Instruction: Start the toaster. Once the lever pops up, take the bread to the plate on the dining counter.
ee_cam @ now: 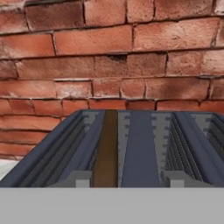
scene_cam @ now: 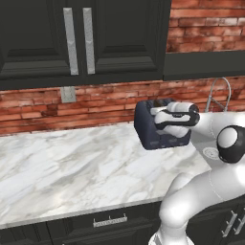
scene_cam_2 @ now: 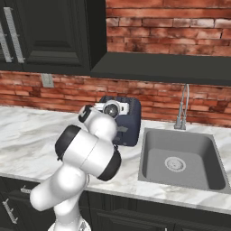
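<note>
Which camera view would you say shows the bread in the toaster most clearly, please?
The hand view: the bread stands edge-on as a brown strip in the toaster's second slot from the left. In both base views the arm covers the toaster's top, so I cannot make the slice out.

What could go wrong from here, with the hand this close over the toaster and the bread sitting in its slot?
The bread stands on edge, its top at the rim of the toaster's second slot from the left, so the pincer may catch the slot walls rather than the slice. In the base views the arm's own hand hides the toaster's top, so any slip there would be hard to see. The toaster also stands close to the sink; a shove could push it that way.
</note>
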Robot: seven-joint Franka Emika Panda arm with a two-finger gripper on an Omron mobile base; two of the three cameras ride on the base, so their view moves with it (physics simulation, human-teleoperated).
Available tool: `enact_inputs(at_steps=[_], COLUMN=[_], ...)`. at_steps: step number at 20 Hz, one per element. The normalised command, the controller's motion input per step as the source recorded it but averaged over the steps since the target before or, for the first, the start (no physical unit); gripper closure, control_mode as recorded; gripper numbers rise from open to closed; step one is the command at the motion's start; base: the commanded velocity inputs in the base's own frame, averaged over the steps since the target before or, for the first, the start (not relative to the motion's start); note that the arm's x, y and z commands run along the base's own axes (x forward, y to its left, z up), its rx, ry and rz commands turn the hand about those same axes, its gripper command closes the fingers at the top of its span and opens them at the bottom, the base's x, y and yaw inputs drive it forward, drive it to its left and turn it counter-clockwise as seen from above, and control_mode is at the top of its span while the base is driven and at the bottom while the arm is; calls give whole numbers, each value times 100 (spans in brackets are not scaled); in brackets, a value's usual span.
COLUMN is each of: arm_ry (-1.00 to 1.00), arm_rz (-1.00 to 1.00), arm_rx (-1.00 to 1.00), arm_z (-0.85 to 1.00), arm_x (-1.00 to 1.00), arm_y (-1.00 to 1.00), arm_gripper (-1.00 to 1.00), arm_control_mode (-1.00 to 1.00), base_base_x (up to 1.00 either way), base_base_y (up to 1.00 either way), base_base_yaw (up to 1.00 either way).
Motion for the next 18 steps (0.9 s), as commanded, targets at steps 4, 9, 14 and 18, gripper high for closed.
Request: enact_inputs(at_steps=[4,9,14,18], arm_ry=[0,0,0,0], arm_rz=[2,0,0,0], arm_rx=[0,0,0,0], arm_z=[7,22,33,44], arm_x=[0,0,0,0], arm_y=[0,0,0,0], arm_gripper=[100,100,100,100], arm_control_mode=[-100,-100,-100,-100], base_base_x=[0,0,0,0], base_base_y=[0,0,0,0], base_base_yaw=[0,0,0,0])
